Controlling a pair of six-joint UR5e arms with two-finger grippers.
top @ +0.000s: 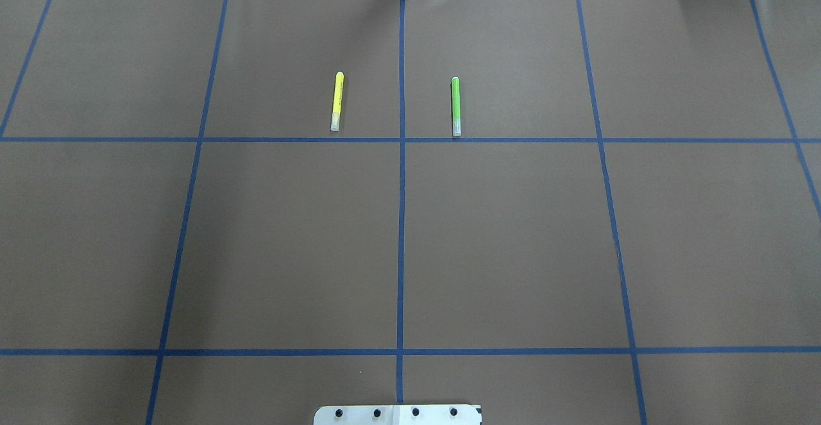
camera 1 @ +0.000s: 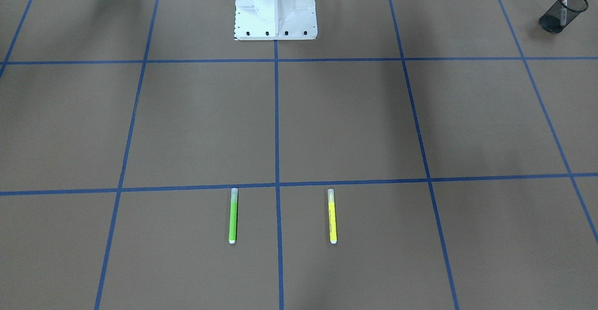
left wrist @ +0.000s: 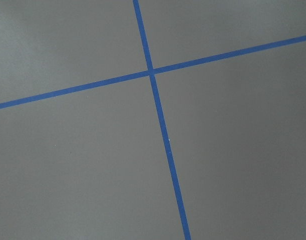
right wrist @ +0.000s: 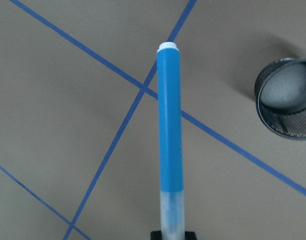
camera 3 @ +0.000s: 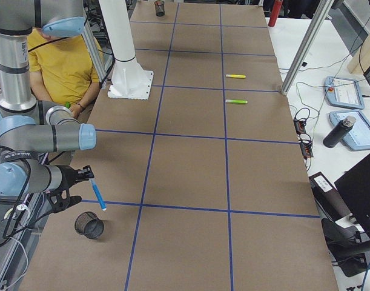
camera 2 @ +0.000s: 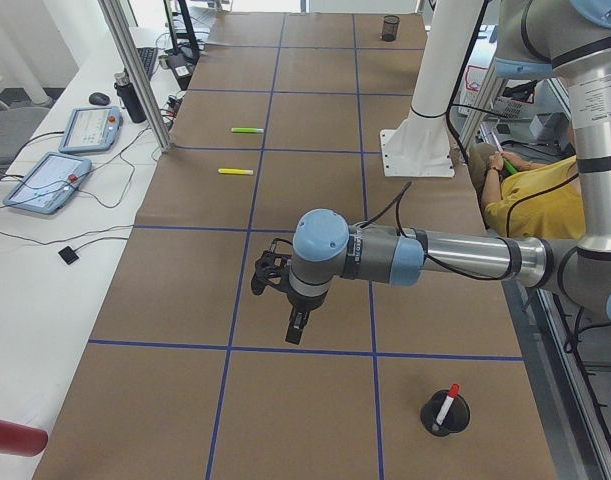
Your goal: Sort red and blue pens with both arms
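Observation:
The blue pen [right wrist: 171, 120] hangs over the brown table with its white end pointing away, and my right gripper [right wrist: 173, 234] is shut on its translucent cap end. From the table's right end, the blue pen [camera 3: 99, 195] tilts down just above an empty black mesh cup [camera 3: 89, 225], which lies to the pen's right in the wrist view [right wrist: 288, 100]. The red pen [camera 1: 564, 1] stands in another mesh cup [camera 1: 556, 20], [camera 2: 430, 412]. My left gripper [camera 2: 293, 325] hovers over bare table beside that cup; I cannot tell whether it is open or shut.
A green marker [top: 456, 106] and a yellow marker [top: 337, 100] lie parallel on either side of the centre tape line. The white pedestal [camera 1: 275, 6] stands at the robot's edge. A seated person in a yellow shirt [camera 3: 60, 66] is behind it. Tablets [camera 2: 50, 180] lie on the side table.

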